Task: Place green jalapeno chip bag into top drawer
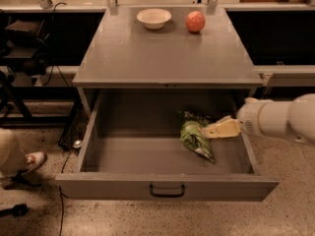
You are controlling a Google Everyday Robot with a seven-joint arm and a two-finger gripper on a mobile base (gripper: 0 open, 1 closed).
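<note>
One tool [206, 131] beside bag [196, 139], arm [288, 119] cropped

Gripper [210, 131] inside top drawer [98, 187], arm [285, 119] cut by right edge, chip bag [194, 137] lettering unreadable

chip bag [197, 139]: crinkly, glossy green plastic
drawer [133, 156]: smooth, matt grey metal
gripper [206, 131]: smooth cream plastic, inside the drawer's right side, just beside the chip bag
floor [39, 215]: speckled stone
</note>
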